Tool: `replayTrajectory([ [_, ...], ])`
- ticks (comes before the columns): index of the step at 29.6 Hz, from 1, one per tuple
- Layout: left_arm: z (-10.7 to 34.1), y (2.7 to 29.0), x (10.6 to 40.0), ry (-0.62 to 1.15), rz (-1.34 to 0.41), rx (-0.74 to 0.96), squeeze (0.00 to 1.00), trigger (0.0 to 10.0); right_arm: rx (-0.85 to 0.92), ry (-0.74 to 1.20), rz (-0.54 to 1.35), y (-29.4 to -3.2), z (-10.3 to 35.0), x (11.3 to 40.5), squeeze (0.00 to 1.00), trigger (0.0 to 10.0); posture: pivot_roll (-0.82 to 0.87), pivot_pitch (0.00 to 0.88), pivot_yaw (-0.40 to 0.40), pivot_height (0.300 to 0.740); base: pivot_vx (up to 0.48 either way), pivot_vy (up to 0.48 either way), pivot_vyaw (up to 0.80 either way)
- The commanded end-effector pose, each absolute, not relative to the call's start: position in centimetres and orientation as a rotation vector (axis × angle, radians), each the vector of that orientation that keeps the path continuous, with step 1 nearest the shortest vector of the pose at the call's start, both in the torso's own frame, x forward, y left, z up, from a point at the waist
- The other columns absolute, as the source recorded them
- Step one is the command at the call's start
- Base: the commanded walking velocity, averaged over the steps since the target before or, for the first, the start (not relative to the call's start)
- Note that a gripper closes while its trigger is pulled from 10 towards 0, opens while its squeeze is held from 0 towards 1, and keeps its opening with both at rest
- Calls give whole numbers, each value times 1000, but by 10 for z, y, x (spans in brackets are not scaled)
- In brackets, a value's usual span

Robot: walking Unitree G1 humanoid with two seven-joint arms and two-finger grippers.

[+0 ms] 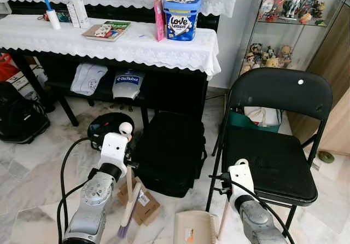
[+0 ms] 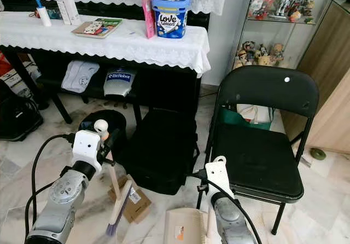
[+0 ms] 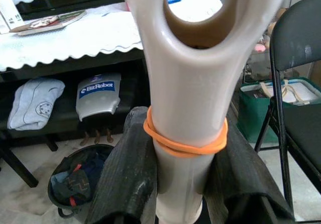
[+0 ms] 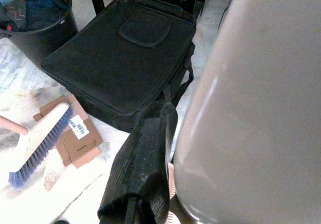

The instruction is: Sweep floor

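My left gripper (image 3: 184, 153) is shut on the beige handle (image 3: 190, 83) of a hand brush, just below an orange rubber band. The brush hangs down from it, and its purple-bristled head (image 1: 129, 214) sits just above a piece of cardboard (image 1: 145, 205) on the marble floor. My right gripper (image 4: 170, 148) is shut on the handle (image 4: 251, 108) of a beige dustpan (image 1: 194, 227), which is low at the bottom middle beside the chair's leg. One black finger (image 4: 145, 169) of the right gripper shows against that handle; the other is hidden behind it.
A black bag (image 1: 170, 151) lies on the floor straight ahead, with a black bin (image 1: 106, 125) of cloths to its left. A black folding chair (image 1: 273, 156) stands to the right. Behind is a table with a white lace cloth (image 1: 109, 44) and a glass cabinet (image 1: 284, 14).
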State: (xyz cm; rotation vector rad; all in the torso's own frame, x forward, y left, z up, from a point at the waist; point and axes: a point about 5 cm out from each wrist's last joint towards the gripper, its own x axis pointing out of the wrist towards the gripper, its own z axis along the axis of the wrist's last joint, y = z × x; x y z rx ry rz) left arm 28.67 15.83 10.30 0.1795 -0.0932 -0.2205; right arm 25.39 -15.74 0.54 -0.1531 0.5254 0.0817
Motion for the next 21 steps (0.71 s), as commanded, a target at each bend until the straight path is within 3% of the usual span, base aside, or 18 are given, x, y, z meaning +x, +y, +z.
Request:
replayTrajectory([
  [1,115,158,292,-152,-225,197,0,10000,-155,518,87,-155,7,257,0,1137,52,0,11,740,0,0,0],
  [2,115,158,292,-153,-226,197,0,10000,-162,513,82,-156,8,259,0,10000,48,0,12,740,0,0,0],
  [10,115,158,293,-156,-226,199,0,10000,-166,493,73,-157,10,262,0,10000,52,0,10,740,0,0,0],
  [13,116,159,294,-160,-219,203,0,10000,-147,376,1,-162,25,273,0,10000,53,0,12,740,0,0,0],
  [21,112,157,294,-145,-228,228,0,10000,-121,280,-81,-168,38,283,0,10000,54,0,14,740,0,0,0],
])
